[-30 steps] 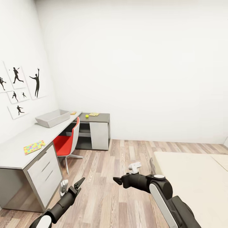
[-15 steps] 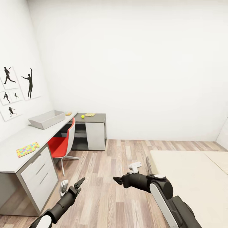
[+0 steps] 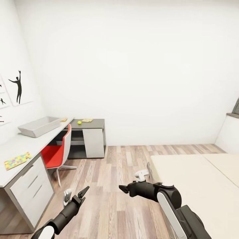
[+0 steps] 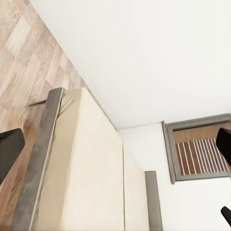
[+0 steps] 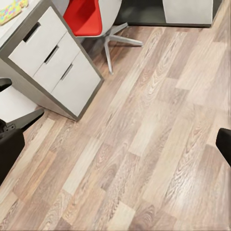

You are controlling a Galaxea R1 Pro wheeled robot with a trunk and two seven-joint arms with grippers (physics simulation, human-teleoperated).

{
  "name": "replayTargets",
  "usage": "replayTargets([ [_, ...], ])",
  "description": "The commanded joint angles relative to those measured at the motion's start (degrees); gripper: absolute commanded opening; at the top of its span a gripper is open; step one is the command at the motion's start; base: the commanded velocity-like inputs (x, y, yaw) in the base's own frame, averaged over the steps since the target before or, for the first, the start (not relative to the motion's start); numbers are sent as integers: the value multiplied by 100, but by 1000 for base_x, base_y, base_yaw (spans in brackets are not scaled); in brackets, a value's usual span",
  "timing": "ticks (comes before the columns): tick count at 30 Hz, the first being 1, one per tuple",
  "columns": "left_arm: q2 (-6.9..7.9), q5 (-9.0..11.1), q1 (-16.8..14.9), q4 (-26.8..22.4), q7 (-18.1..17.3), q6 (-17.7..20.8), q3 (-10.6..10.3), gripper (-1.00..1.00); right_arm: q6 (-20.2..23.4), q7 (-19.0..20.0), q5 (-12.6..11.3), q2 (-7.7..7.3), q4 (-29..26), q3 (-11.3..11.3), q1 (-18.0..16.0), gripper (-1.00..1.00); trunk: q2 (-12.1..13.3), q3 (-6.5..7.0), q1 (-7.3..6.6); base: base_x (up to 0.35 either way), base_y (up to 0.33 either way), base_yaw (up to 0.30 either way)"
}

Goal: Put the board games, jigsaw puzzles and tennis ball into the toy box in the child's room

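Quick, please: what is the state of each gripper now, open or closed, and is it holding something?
Left gripper: open, holding nothing, over the wood floor.
Right gripper: open, holding nothing, beside the bed.

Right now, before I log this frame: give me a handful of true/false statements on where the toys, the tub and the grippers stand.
1. The toy box sits on the light grey wing of the table. True.
2. The tennis ball is inside the toy box. False: it lies on the dark wing of the table, apart from the box.
3. A jigsaw puzzle lies flat on the light wing, above the white drawers. True.
4. The right gripper holds a board game. False: it is open and empty, over the wood floor.
5. The left gripper is open and empty. True.
6. The red chair lies tipped on the bed. False: it stands upright at the table.
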Motion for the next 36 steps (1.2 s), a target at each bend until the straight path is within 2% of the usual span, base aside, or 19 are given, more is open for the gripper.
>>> replayTargets([
  [1,-1,49,0,0,-5,52,9,100,17,40,42,-2,-1,3,-4,100,-4,-6,2,0,0,-191],
  [12,-3,48,4,-2,-7,49,10,100,13,40,39,-6,-9,-2,-1,100,-4,-24,2,0,0,-90],
  [36,-1,41,6,0,-5,48,6,100,10,40,39,0,-38,10,11,100,-4,-28,2,0,0,-10],
])
